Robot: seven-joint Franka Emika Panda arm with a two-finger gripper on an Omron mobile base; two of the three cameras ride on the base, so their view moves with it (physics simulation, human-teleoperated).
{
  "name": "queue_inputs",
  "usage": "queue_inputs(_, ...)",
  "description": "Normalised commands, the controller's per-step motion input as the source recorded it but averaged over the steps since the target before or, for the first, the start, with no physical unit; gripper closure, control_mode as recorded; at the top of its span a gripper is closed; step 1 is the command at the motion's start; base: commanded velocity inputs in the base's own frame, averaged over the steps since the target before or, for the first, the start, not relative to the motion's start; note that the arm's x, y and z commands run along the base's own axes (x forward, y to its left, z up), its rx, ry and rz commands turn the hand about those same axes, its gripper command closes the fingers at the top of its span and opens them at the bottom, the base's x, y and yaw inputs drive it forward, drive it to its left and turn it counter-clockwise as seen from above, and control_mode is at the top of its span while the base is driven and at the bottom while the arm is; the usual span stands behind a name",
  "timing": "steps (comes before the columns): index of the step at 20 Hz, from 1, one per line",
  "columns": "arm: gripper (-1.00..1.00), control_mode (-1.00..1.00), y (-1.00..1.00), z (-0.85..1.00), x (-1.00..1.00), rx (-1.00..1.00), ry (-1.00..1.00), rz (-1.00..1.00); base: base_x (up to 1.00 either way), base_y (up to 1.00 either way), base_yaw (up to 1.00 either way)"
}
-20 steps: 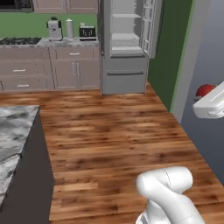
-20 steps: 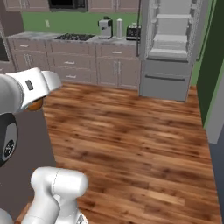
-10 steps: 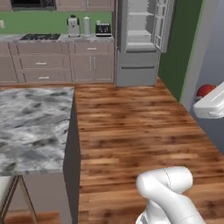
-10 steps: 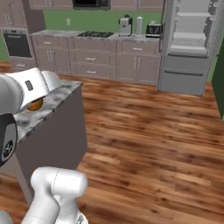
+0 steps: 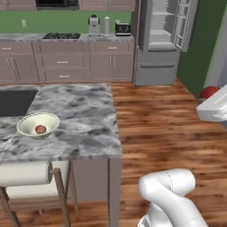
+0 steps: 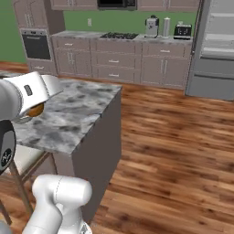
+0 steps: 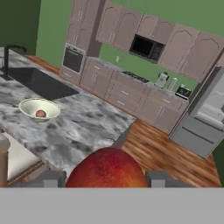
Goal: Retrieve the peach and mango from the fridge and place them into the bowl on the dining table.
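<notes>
The two-finger gripper [image 7: 107,178] is pinching a rounded red-and-orange mango [image 7: 107,168], which sits between the two grey finger tips at the bottom of the hand view. In the left base view, a red portion of this fruit [image 5: 209,92] shows just above the white hand at the right edge; in the right base view, an orange portion [image 6: 35,110] shows beneath the white wrist link.

Beyond the held fruit lies the dining table [image 7: 83,127], a broad slab of grey-and-white marbled stone with a straight edge. A dark rectangular sink [image 7: 39,83] is recessed in its far portion.

The shallow round cream bowl [image 7: 39,109] rests on the slab beside the sink, well apart from the gripper. A small reddish peach [image 7: 40,113] lies inside it. The left base view shows the same bowl [image 5: 38,125] near the table's left part, with the peach [image 5: 40,129] in it.

The tall grey French-door fridge [image 5: 160,42] stands at the far wall with its upper doors open and pale shelves exposed. To its left runs a row of brown base cabinets [image 5: 66,62] carrying a cooktop, a coffee machine and a toaster.
</notes>
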Motion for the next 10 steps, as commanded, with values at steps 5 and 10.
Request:
queue_inputs(5, 1.00, 1.00, 0.00, 0.00, 0.00, 0.00, 0.00, 0.00, 0.97, 0.63, 0.04)
queue_inputs(10, 1.00, 1.00, 0.00, 0.00, 0.00, 0.00, 0.00, 0.00, 0.86, 0.39, 0.08)
